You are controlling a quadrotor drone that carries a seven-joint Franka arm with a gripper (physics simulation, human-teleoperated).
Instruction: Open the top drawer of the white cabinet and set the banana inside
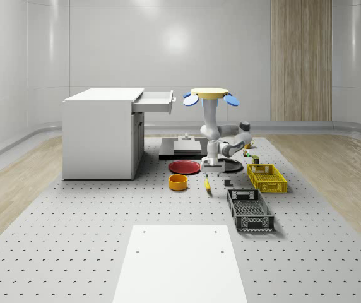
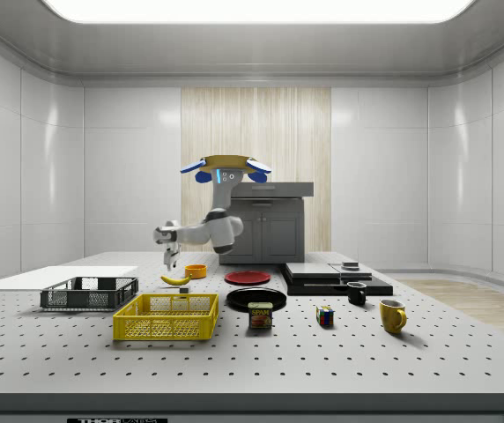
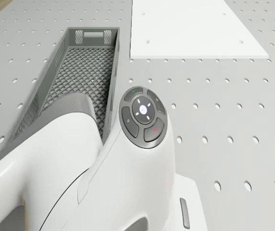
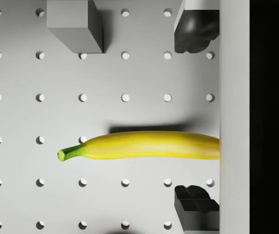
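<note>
Drone (image 1: 209, 95) looks down on arm and crate; cabinet (image 1: 100, 134) drawer (image 1: 153, 101) open; gripper (image 4: 196, 114) fingers spread above banana (image 4: 144, 145) on table (image 1: 73, 240).

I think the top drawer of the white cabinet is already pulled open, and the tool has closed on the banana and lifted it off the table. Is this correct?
Only partly. The top drawer of the white cabinet is indeed pulled open, but the banana is not lifted: the wrist view shows it lying on the table, with the tool open above it, one finger on each side.
</note>
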